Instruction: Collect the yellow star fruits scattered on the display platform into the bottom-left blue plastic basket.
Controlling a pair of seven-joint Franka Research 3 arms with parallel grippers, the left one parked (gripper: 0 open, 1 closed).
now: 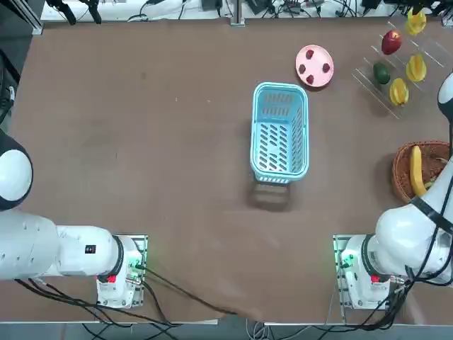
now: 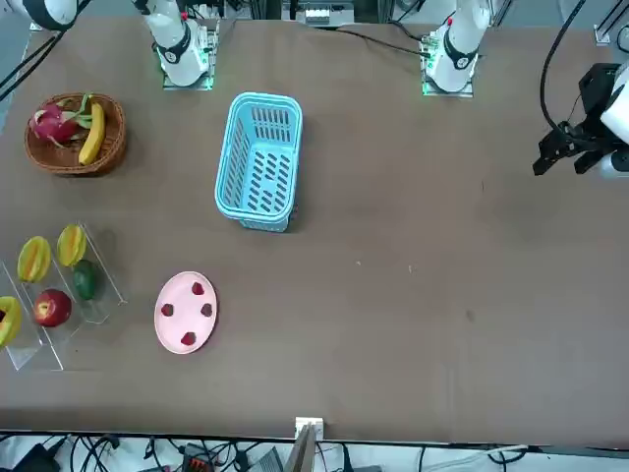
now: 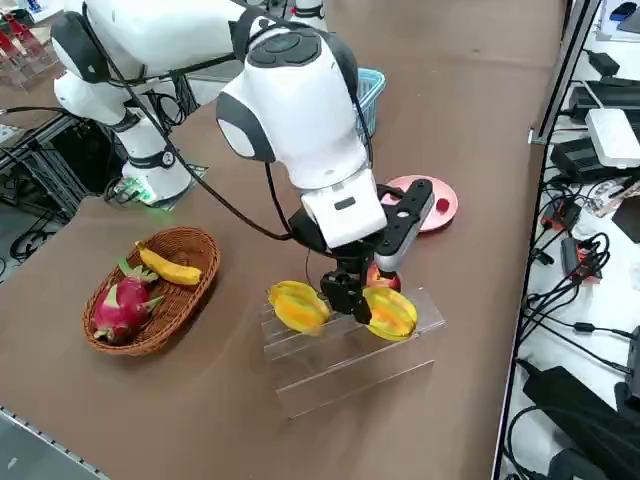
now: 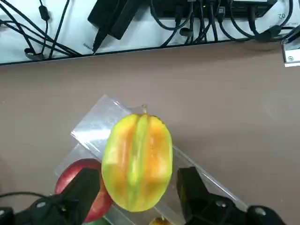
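Observation:
Three yellow star fruits (image 1: 415, 21) (image 1: 416, 68) (image 1: 398, 91) rest on the clear display platform (image 1: 368, 73) at the table's far right. The front view shows them too (image 2: 34, 258) (image 2: 71, 245) (image 2: 4, 321). My right gripper (image 3: 348, 298) hangs high over the platform (image 3: 340, 372), between two star fruits (image 3: 298, 306) (image 3: 392, 313). In the wrist view the gripper (image 4: 138, 180) is open, and one star fruit (image 4: 137, 161) sits between its fingers (image 4: 86, 187), beside a red apple (image 4: 77, 176). The blue plastic basket (image 1: 280, 88) stands empty mid-table.
A red apple (image 1: 391, 42) and a green fruit (image 1: 381, 73) share the platform. A pink plate (image 1: 314, 65) with small red pieces lies between platform and basket. A wicker basket (image 1: 403, 173) with a banana (image 1: 417, 170) and a dragon fruit (image 3: 122, 303) sits nearer my base.

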